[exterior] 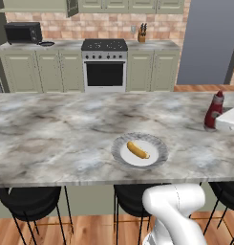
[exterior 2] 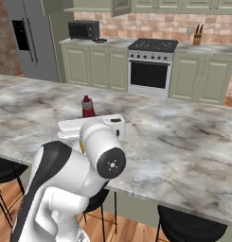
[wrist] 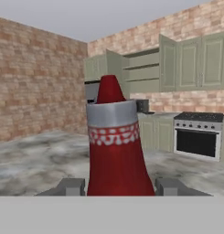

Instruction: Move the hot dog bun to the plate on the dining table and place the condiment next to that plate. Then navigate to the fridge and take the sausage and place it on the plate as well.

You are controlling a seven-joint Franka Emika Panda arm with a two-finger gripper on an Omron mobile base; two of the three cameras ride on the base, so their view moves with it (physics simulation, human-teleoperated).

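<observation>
**Q:** On the grey-white veined marble tabletop, what does the figure show?

**A:** The small yellow-orange hot dog bun lies on the round pale grey-white plate. The small red condiment bottle with a narrow neck stands upright, well to the right of that plate.

**Q:** Where is the bottle relative to the pincer?

**A:** In the hand view the bottle rises directly between the two dark fingertips of the pincer, each tip against one flank of its lower body. The pincer appears clamped on the bottle; whether the base touches the marble cannot be told.

**Q:** How is this step done well?

**A:** Judged from the layout, keep the bottle upright, carry it toward the plate, set it down just beside the rim, then release.
</observation>
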